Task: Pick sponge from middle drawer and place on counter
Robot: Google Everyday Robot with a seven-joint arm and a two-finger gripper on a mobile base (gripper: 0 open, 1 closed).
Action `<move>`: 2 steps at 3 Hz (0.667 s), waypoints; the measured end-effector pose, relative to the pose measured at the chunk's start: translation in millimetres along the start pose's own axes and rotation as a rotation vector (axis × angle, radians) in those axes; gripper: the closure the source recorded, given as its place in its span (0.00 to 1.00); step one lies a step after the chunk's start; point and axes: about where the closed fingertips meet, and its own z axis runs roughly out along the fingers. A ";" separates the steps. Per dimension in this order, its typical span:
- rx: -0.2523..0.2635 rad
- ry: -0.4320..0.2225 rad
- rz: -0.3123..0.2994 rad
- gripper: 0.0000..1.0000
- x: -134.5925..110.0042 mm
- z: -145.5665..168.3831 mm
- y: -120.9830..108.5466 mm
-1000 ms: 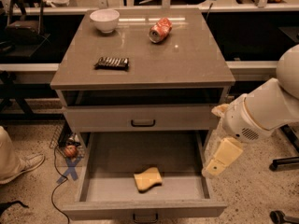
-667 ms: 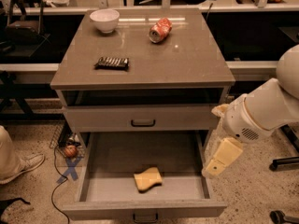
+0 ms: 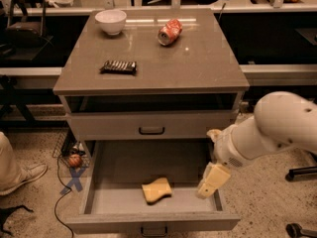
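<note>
Soft pale-yellow sponge (image 3: 156,190) in the wide grey middle drawer (image 3: 124,170) looks light and squishy, so I'd pinch its narrow waist. Cream gripper (image 3: 213,180) hangs near it, spread wide open.

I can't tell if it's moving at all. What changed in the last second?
The gripper has shifted a little left and down, over the right side of the open middle drawer, closer to the sponge. It holds nothing yet. The sponge lies where it was on the drawer floor; the bowl, red can and snack bar on the counter have not moved.
</note>
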 end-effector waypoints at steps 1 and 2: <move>-0.012 -0.046 -0.011 0.00 -2.0 79.0 -10.8; -0.012 -0.045 -0.012 0.00 -2.0 78.8 -10.6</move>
